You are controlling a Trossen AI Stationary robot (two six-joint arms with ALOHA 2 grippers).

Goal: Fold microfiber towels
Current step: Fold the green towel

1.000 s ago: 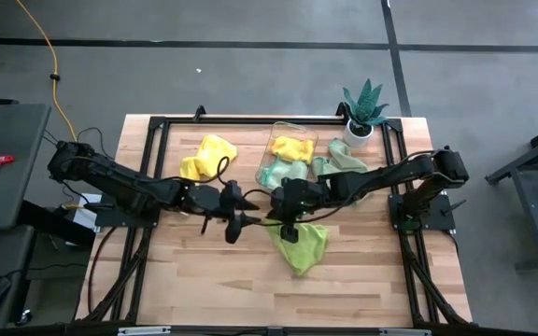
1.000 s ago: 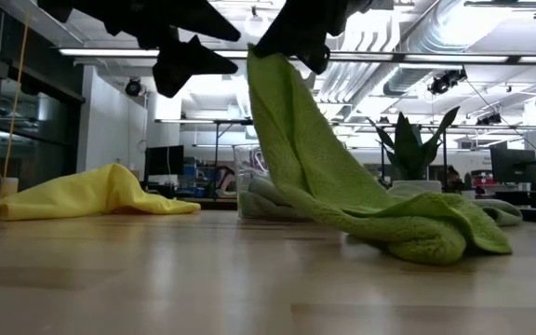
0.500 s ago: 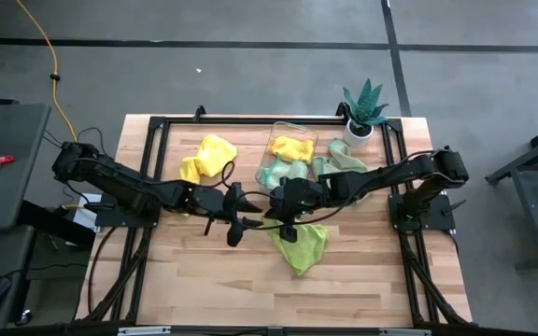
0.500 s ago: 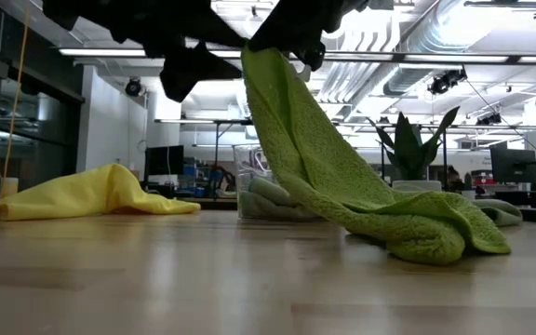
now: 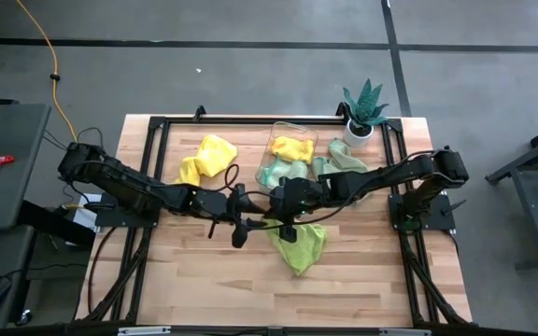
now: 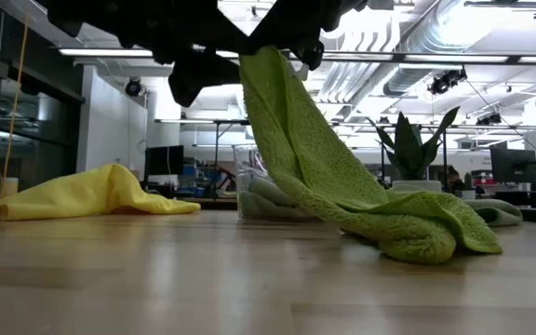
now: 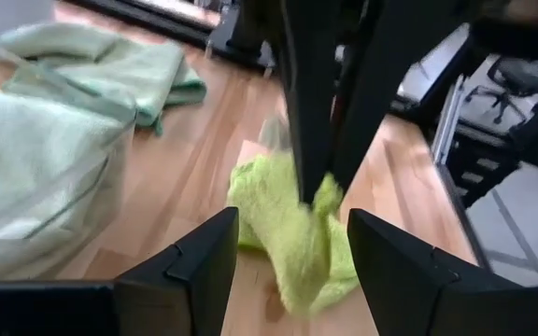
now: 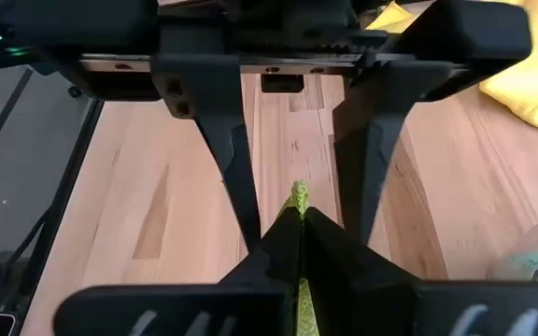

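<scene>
High view: right claw (image 5: 289, 225) pinches a lime towel (image 5: 301, 245) by one corner, the rest heaped on the surface (image 5: 204, 280); left claw (image 5: 242, 230) half open, empty, just beside it; low view: towel (image 6: 342, 181) hangs slanting from above; right wrist view: corner (image 8: 298, 198) clamped between shut fingers.

High view: slanting down over whole table (image 5: 194, 271), far off, both arms in frame. Low view: at tabletop height, facing level across wood into room, close behind lime towel (image 6: 342, 195). Left wrist view: very near, facing that same towel (image 7: 292, 224). Right wrist view: close, facing opposite gripper. Shared by all: lime towel near table centre, 6 o'clock from bin (image 5: 292, 149).
</scene>
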